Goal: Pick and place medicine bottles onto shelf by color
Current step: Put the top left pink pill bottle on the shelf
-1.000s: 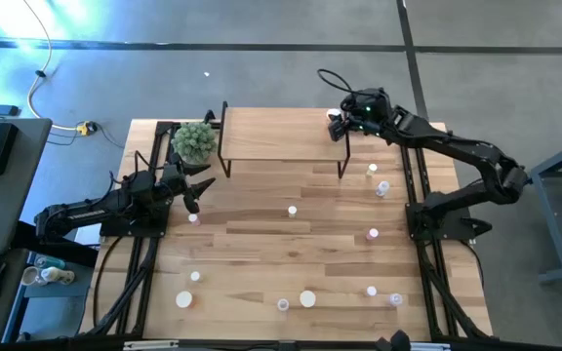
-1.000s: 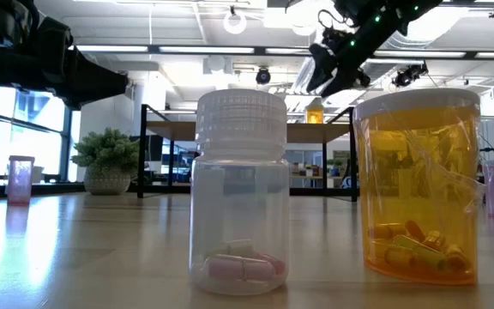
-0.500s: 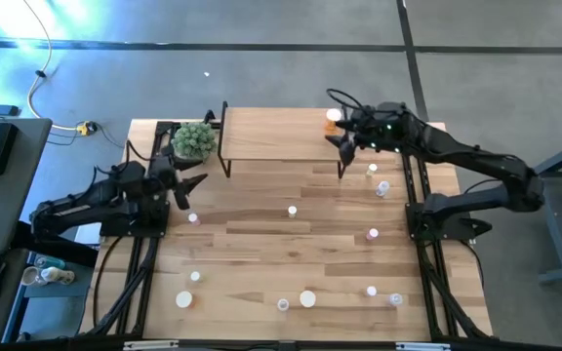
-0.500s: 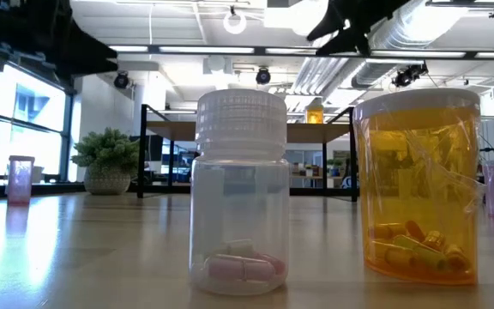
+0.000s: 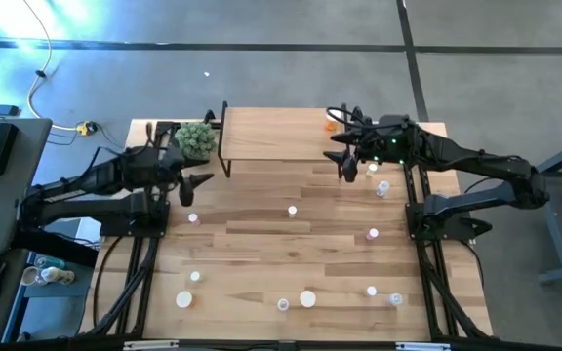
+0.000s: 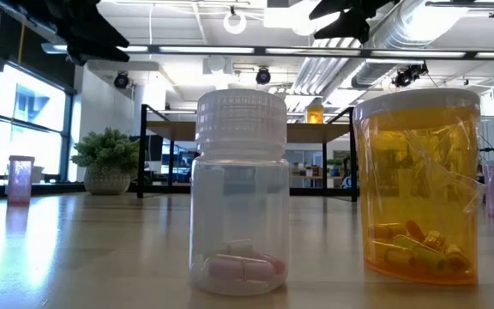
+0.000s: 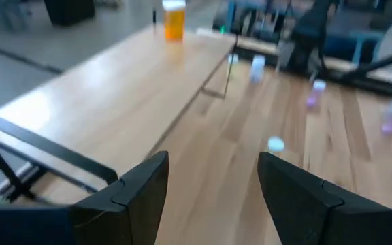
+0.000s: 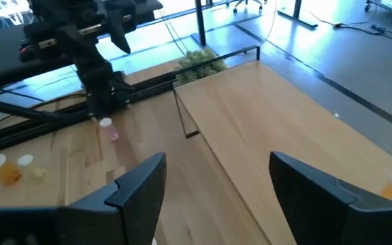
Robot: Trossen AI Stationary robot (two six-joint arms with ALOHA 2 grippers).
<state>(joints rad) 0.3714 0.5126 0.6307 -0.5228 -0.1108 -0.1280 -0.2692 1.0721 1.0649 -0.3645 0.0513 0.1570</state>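
Both my end effectors hung empty near the shelf.

My right end effector (image 5: 345, 156) sat at the upper right of the high view, by the shelf's (image 5: 276, 132) right end, fingers apart and holding nothing. One orange bottle (image 5: 331, 123) stood on the shelf's far right corner. My left end effector (image 5: 195, 183) hovered at the shelf's left end beside a potted plant (image 5: 194, 140), fingers apart, empty. The other bottles lay scattered over the counter (image 5: 252, 253), a pink one (image 5: 192, 218) just below my left end effector.
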